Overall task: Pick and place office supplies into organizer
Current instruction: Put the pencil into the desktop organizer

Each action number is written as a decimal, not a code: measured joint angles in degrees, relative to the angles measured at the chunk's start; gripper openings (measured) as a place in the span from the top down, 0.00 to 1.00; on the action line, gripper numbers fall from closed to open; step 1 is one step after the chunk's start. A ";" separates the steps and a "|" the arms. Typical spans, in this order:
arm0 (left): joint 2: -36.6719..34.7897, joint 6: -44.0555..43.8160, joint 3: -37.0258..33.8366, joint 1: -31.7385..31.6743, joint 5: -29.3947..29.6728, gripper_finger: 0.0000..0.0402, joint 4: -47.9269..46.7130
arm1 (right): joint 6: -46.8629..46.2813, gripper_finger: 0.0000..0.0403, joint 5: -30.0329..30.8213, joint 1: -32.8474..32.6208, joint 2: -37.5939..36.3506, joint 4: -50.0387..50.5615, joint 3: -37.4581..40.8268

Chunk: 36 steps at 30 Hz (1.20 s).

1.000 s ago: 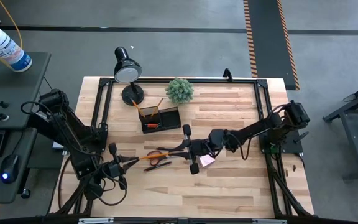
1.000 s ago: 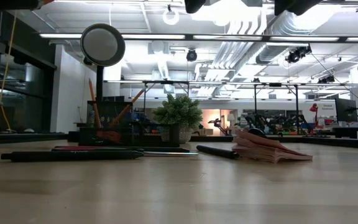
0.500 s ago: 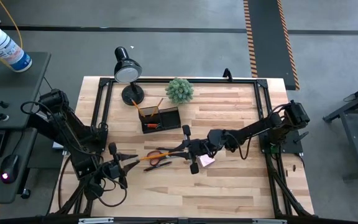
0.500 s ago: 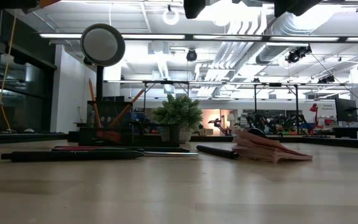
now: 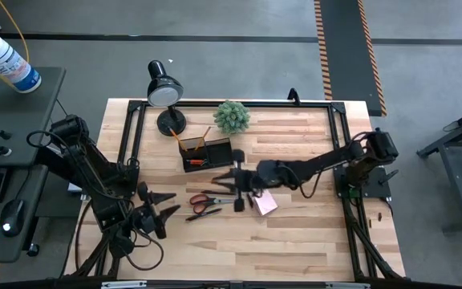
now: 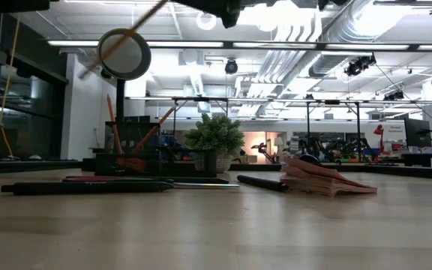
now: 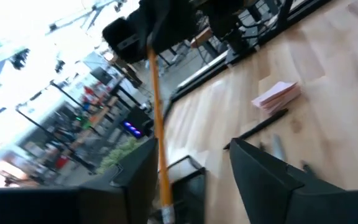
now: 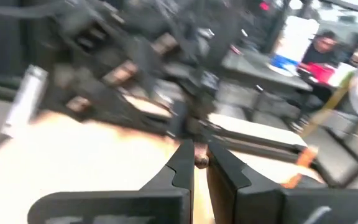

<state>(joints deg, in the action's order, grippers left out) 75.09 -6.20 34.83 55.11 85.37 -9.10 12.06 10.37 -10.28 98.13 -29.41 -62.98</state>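
Your right gripper (image 5: 233, 183) is clenching a thin orange pencil (image 7: 156, 118) above the table's middle, just short of the black organizer (image 5: 208, 153), which is sitting toward the far edge with pencils already standing in it. The pencil is hard to make out from above; it is showing as a blurred streak in the low view. Your left gripper (image 5: 160, 215) is hanging released just left of the scissors. The scissors (image 5: 205, 201), pink notepad (image 5: 265, 203), lamp (image 5: 163, 90) and plant (image 5: 232, 116) are lying around.

Black organizer (image 5: 208, 153) holds upright pencils; orange-handled scissors (image 5: 205, 201), pink notepad (image 5: 265, 203) lie nearby.
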 joint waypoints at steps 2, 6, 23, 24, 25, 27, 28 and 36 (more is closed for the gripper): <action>0.00 3.24 0.00 0.03 1.64 0.52 0.01 | 0.68 0.96 1.05 1.70 0.00 6.90 -3.78; 0.00 11.82 0.00 0.02 3.98 0.52 0.02 | 0.69 0.96 1.69 5.80 0.00 18.23 -10.88; -4.28 29.95 0.03 0.02 2.30 0.64 -0.37 | -17.51 0.96 -16.33 23.18 13.84 41.15 -33.55; -4.28 29.95 0.03 0.02 1.57 0.64 -0.38 | -17.60 0.96 -16.54 23.49 15.24 42.83 -35.24; -4.28 29.96 0.02 0.02 1.06 0.64 -0.46 | -17.58 0.96 -16.35 23.72 16.60 44.13 -37.04; -4.28 29.97 0.03 0.02 0.78 0.64 -0.48 | -17.41 0.96 -13.82 23.79 18.96 46.37 -40.32; -4.28 29.97 0.02 0.02 0.72 0.64 -0.51 | -17.40 0.96 -13.22 23.79 20.11 47.33 -41.89; -4.26 29.95 0.02 0.02 -0.29 0.64 -1.20 | -21.56 0.77 -17.78 23.77 26.07 57.92 -53.88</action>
<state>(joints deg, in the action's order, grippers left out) 70.83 23.75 34.85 55.13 85.08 -10.30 -9.50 -7.41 13.50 124.19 28.51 -116.86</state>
